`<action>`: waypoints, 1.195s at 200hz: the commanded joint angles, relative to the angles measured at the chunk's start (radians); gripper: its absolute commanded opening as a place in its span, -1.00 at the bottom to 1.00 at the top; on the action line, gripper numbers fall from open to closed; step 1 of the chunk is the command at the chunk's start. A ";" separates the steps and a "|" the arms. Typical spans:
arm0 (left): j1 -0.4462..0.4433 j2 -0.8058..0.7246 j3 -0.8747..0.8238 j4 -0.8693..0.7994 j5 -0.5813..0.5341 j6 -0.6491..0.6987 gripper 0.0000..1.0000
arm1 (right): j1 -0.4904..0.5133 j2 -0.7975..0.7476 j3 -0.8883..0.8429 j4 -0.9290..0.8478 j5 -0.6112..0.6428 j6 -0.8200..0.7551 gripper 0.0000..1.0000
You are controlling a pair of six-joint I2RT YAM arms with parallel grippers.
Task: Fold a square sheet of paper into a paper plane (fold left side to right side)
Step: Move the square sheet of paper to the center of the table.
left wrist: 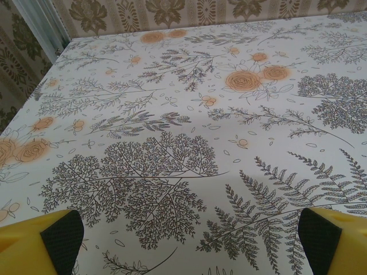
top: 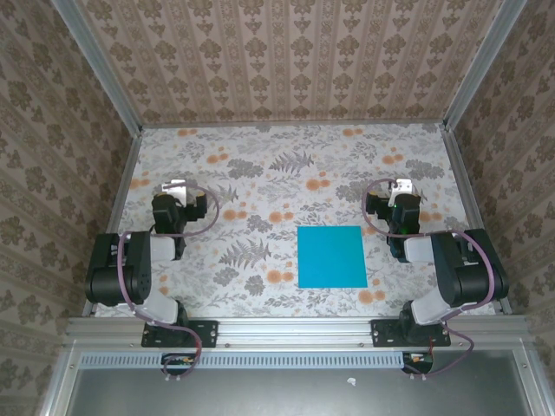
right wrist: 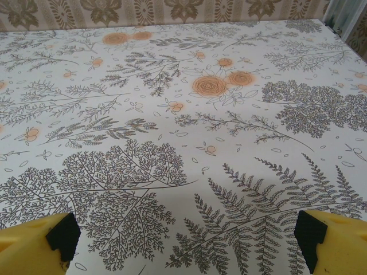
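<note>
The square sheet of paper [top: 331,256], bright cyan-blue and unfolded, lies flat on the floral table right of centre, near the front edge. My right gripper [top: 401,187] hovers to its upper right, apart from it. My left gripper [top: 176,185] is far off on the left side of the table. In the left wrist view the left gripper [left wrist: 189,243] is open, its yellow fingers [left wrist: 54,238] spread wide over bare tablecloth. The right gripper [right wrist: 186,240] is likewise open, its fingers [right wrist: 49,240] with nothing between them. No paper plane is in view.
The table [top: 260,165] carries a floral cloth and is boxed in by aluminium rails and patterned walls on three sides. Both arm bases [top: 165,334] sit on the front rail.
</note>
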 commanded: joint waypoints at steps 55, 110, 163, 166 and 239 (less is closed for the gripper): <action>-0.012 -0.243 -0.019 -0.133 -0.023 0.015 1.00 | -0.020 -0.245 0.061 -0.227 -0.023 0.025 1.00; -0.264 -0.484 0.273 -0.733 -0.032 0.022 1.00 | 0.007 -0.531 0.211 -0.758 -0.027 0.332 1.00; -0.703 -0.448 0.416 -1.013 -0.024 -0.040 0.96 | 0.020 -0.761 0.243 -1.064 -0.084 0.404 1.00; -0.725 -0.437 0.422 -1.025 -0.020 -0.041 0.96 | 0.020 -0.773 0.245 -1.080 -0.084 0.404 1.00; -1.119 0.098 0.689 -1.080 -0.033 -0.089 0.86 | 0.021 -0.871 0.287 -1.258 -0.039 0.394 0.99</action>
